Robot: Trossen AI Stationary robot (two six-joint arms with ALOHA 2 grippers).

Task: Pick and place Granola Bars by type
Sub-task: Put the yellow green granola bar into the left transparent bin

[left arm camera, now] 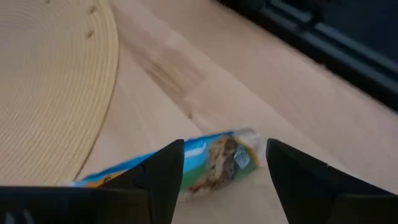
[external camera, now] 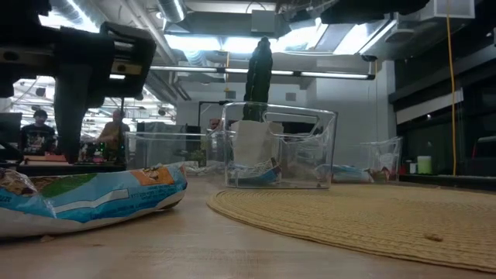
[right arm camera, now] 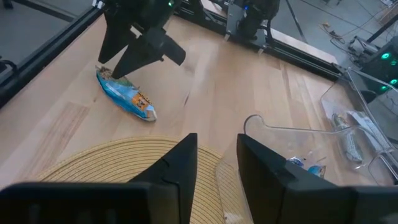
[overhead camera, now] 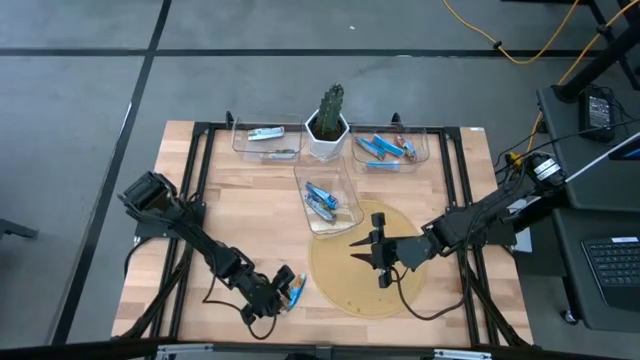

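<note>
A blue bar lies on bare wood at the high view's lower centre, between the left gripper's wide fingers. Closing off-centre could skid it away. The right gripper, part-open and empty, hovers over the mat, too far off to clash.

Your left arm reaches from the frame's left edge to the lower centre, its left gripper low with fingers spread apart. Your right arm stretches in from the right, right gripper parted, near centre.
</note>
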